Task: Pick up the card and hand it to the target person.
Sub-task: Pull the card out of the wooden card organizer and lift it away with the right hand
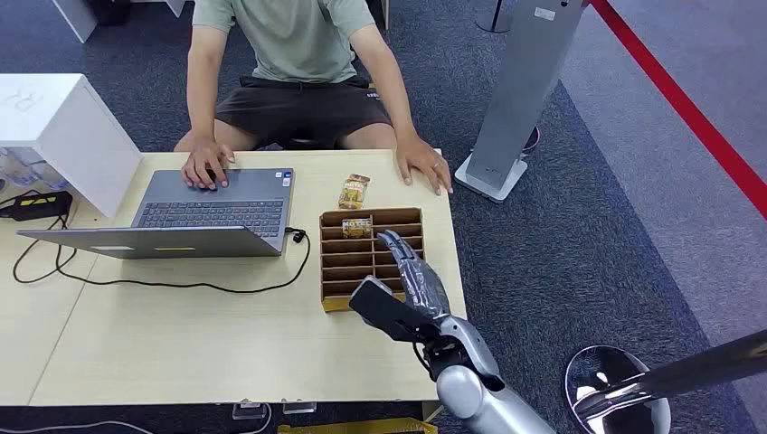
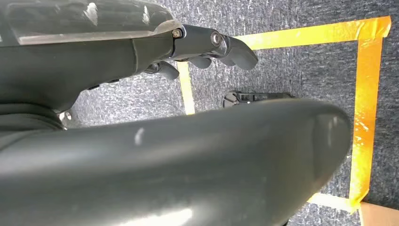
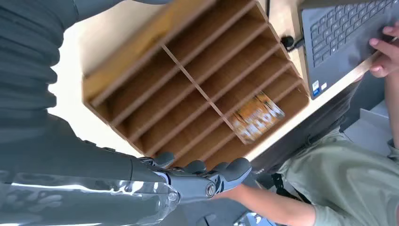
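An orange-and-yellow card (image 1: 356, 226) stands in a far slot of the brown cardboard rack (image 1: 336, 304) on the table; the right wrist view shows this card (image 3: 256, 117) inside the rack (image 3: 141, 52). A second similar card (image 1: 354, 191) lies flat on the table beyond the rack. My right hand (image 1: 409, 285) hovers over the rack's near right part, fingers apart, holding nothing, short of the card. The right hand (image 3: 197, 181) has its fingertips past the rack's edge. My left hand (image 2: 207, 44) hangs beside my body over the floor, holding nothing.
A person in a green shirt (image 1: 298, 36) sits across the wooden table (image 1: 181, 344), one hand (image 1: 206, 167) on a grey laptop (image 1: 217, 212), the other (image 1: 425, 167) flat on the table. A black cable (image 1: 181, 285) trails from the laptop. A white box (image 1: 63, 127) stands far left.
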